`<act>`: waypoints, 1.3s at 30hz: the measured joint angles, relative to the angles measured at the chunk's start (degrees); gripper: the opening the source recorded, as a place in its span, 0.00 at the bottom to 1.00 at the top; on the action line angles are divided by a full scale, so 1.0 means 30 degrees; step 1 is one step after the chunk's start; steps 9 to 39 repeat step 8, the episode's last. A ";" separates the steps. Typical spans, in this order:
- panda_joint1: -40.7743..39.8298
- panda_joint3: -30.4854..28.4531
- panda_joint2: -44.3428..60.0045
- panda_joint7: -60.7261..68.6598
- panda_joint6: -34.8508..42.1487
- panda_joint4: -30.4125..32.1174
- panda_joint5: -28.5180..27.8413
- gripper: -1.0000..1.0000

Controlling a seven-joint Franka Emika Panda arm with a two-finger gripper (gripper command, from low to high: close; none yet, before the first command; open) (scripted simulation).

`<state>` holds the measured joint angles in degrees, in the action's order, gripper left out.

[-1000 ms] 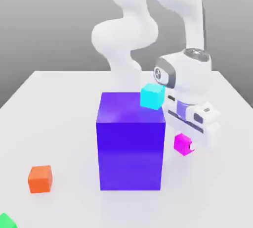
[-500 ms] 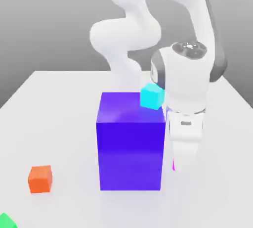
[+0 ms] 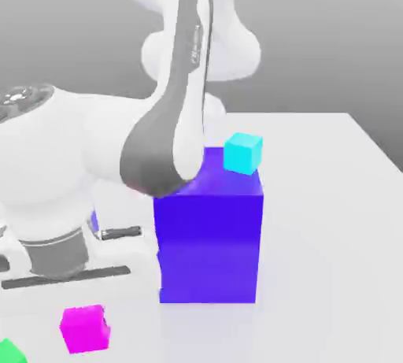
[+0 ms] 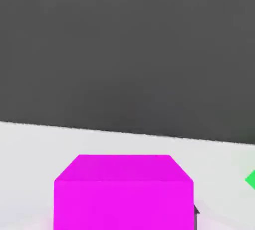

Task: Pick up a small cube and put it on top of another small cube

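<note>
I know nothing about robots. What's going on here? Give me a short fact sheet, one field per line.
Setting: a simulated white table against a grey backdrop
Machine: one white robot arm, bent low toward the exterior view's left
Pink cube: small, just below the arm's hand, near the table's front edge
Big block: blue-violet, far larger than the cubes, mid-table
Cyan cube: small, on top of the big block, near its far right corner
Green cube: a corner shows at the front edge
Claw: whether it grips the pink cube cannot be told
</note>
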<state>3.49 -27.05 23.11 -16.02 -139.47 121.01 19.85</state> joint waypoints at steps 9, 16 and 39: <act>-0.1449 0.0268 0.3056 -0.0044 -0.1673 -0.1189 0.1503 1.00; -0.1449 0.0268 0.3056 -0.0044 -0.1673 -0.1189 0.1503 1.00; -0.1449 0.0268 0.3056 -0.0044 -0.1673 -0.1189 0.1503 1.00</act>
